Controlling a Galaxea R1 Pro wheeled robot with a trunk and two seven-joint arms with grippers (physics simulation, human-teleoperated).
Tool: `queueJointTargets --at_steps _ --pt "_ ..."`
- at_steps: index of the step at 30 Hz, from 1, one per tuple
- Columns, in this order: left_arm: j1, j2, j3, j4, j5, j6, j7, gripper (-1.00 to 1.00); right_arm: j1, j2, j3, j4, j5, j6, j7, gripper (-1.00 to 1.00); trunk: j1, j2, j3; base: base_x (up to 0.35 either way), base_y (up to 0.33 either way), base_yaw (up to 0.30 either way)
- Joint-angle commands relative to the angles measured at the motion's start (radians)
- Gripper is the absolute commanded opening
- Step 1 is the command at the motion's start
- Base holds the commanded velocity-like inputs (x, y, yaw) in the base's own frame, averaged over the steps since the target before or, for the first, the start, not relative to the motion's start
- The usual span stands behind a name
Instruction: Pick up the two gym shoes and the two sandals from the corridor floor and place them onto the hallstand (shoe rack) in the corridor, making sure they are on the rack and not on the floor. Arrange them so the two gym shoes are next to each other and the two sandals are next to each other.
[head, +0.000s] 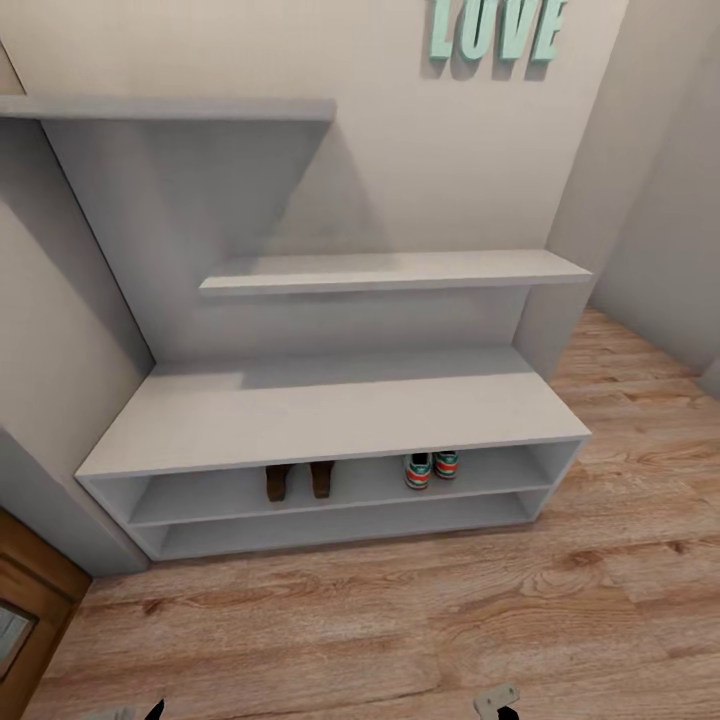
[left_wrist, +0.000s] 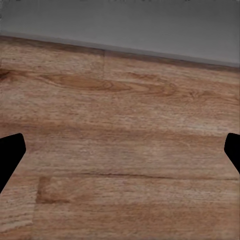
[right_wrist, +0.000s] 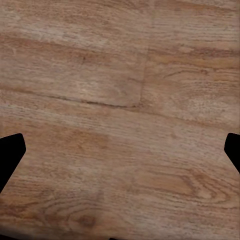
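Note:
The pale-grey hallstand (head: 330, 410) stands against the wall ahead in the head view. On its upper open shelf, the two dark brown sandals (head: 300, 480) sit side by side, heels outward, left of centre. The two gym shoes (head: 431, 468) sit side by side to their right, red-orange heel tabs facing me. In the left wrist view, my left gripper (left_wrist: 120, 150) is open over the bare corridor floor (left_wrist: 120, 125), with its dark fingertips (left_wrist: 11, 152) far apart. My right gripper (right_wrist: 120, 150) is likewise open above the floor planks (right_wrist: 120, 100), holding nothing.
Teal letters spelling LOVE (head: 497, 28) hang on the wall above the stand. A brown wooden door or cabinet (head: 25, 610) is at the lower left. A wall corner (head: 600, 200) closes in at the right. A grey surface (left_wrist: 120, 25) borders the floor in the left wrist view.

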Motion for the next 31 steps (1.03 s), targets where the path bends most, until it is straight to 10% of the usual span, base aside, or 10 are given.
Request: queueJointTargets --at_steps 1,31 --pt "-0.001 0.0 0.005 0.001 0.002 -0.001 -0.009 1.0 0.0 0.0 -0.009 0.0 0.005 -0.002 0.003 1.0 0.0 0.0 -0.001 0.0 0.0 0.0" --pt "-0.001 -0.001 0.01 0.001 0.001 -0.001 -0.006 1.0 0.0 0.0 -0.009 0.0 0.005 -0.002 0.003 1.0 0.0 0.0 -0.001 0.0 0.0 0.0"
